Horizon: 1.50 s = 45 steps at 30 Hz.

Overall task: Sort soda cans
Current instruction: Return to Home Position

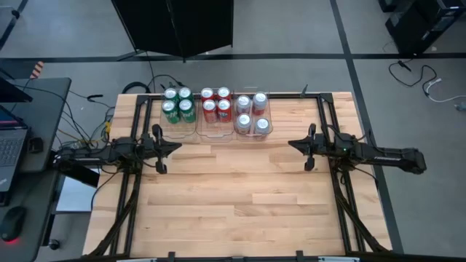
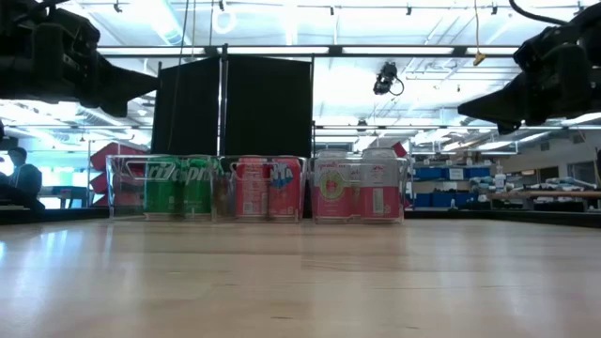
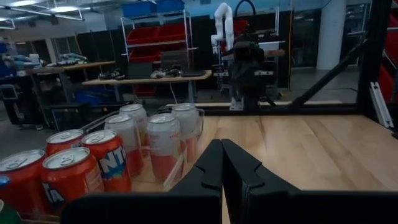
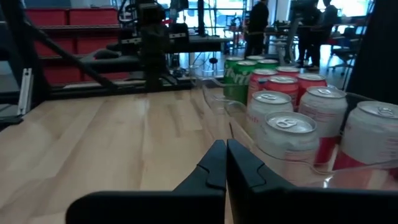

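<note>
Twelve soda cans stand upright in three clear trays at the table's far edge: green cans (image 1: 178, 103) in the left tray, red cans (image 1: 215, 103) in the middle one, silver-grey cans (image 1: 252, 113) in the right one. My left gripper (image 1: 177, 146) hovers shut at the table's left side, just nearer than the green cans. My right gripper (image 1: 291, 144) hovers shut at the right side, beside the silver-grey cans. In the left wrist view the shut fingers (image 3: 222, 163) point past the red cans (image 3: 81, 168). In the right wrist view the shut fingers (image 4: 225, 163) lie beside a silver-grey can (image 4: 287, 140).
The clear trays (image 1: 216, 131) sit side by side along the far edge. Bare wooden tabletop (image 1: 233, 196) stretches from the trays to the near edge. Black frame rails (image 1: 331, 131) run along both sides. A laptop and cables lie left of the table. People stand in the room beyond.
</note>
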Each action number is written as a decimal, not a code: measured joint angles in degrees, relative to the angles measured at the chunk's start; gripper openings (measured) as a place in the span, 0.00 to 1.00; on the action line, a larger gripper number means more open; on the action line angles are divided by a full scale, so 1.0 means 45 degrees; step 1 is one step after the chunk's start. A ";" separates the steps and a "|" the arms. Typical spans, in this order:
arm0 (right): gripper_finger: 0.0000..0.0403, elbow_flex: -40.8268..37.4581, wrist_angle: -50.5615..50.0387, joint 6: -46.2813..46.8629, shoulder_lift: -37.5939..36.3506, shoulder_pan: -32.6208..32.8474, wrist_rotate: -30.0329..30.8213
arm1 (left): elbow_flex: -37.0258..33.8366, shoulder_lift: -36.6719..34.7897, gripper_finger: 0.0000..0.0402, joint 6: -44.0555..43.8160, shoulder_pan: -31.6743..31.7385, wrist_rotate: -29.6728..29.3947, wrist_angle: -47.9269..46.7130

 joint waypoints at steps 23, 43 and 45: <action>0.00 0.0000 0.0024 0.0238 0.0000 -0.0481 0.0087 | -0.0010 0.0012 0.00 -0.0352 0.0000 0.0031 0.0069; 0.01 0.0000 0.0029 0.0238 0.0000 -0.0481 0.0087 | -0.0015 0.0009 0.00 -0.0332 0.0000 0.0026 0.0069; 0.01 0.0000 0.0029 0.0238 -0.0003 -0.0481 0.0087 | -0.0015 0.0013 0.00 -0.0329 0.0003 0.0026 0.0069</action>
